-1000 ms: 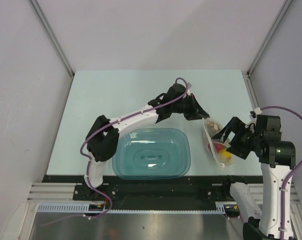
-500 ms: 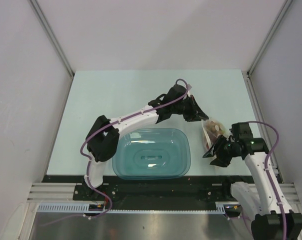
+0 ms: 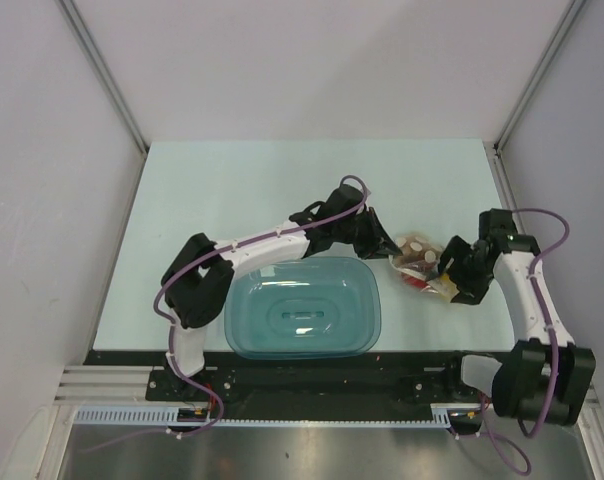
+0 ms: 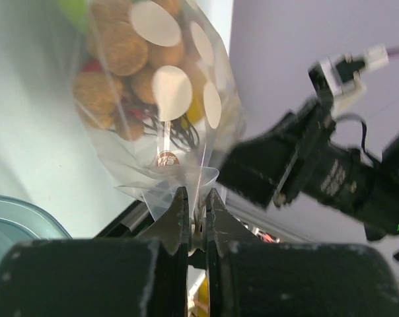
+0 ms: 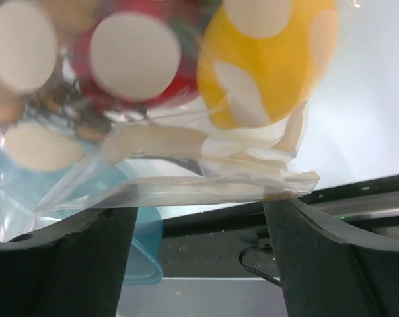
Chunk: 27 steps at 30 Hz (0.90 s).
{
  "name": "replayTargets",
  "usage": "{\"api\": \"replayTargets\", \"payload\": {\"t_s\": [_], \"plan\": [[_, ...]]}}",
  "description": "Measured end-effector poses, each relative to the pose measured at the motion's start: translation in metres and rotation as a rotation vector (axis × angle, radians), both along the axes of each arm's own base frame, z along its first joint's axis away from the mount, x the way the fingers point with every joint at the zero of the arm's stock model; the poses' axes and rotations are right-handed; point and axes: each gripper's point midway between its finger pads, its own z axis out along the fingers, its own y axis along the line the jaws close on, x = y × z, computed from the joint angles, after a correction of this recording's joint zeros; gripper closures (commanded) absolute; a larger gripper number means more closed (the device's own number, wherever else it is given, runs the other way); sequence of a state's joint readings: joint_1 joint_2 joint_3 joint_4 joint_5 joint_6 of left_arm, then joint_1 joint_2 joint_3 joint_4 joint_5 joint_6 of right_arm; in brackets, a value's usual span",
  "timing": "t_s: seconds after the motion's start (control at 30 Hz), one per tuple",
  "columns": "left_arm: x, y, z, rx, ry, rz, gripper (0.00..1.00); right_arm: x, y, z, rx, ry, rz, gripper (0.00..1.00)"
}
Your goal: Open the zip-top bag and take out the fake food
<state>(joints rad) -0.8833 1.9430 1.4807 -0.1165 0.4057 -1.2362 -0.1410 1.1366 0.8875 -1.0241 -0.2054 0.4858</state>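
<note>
One edge of the zip-top bag [image 4: 176, 142] is pinched by the left hand [image 4: 197, 201]; the right hand [image 5: 196, 214] is spread around another

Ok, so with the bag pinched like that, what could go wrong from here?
1. The left jaws are shut on only a thin flap of the zip-top bag; a pull may slip it free.
2. The right jaws stand open around the bag's crumpled edge; closing there could catch both layers and keep it shut.
3. The fake food crowds that edge, so the jaws might pinch a piece too.
</note>
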Motion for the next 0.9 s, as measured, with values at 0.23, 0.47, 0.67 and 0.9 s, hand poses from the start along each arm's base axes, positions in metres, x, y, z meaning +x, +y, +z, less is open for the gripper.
{"api": "replayTargets", "payload": {"t_s": [0.23,0.47,0.67,0.9], "plan": [[-0.005,-0.002,0.004,-0.020,0.039,-0.007,1.00,0.025,-0.002,0.013,0.022,0.028,0.015,0.02],[-0.015,-0.003,-0.005,-0.025,0.118,0.008,1.00,-0.001,0.029,0.078,0.192,-0.199,-0.122,0.00],[-0.018,-0.008,-0.004,-0.017,0.126,0.031,1.00,-0.025,0.059,0.063,0.433,-0.141,-0.280,0.00],[-0.023,-0.016,0.005,-0.015,0.098,0.039,1.00,-0.036,0.072,0.042,0.560,-0.009,-0.431,0.00]]}}
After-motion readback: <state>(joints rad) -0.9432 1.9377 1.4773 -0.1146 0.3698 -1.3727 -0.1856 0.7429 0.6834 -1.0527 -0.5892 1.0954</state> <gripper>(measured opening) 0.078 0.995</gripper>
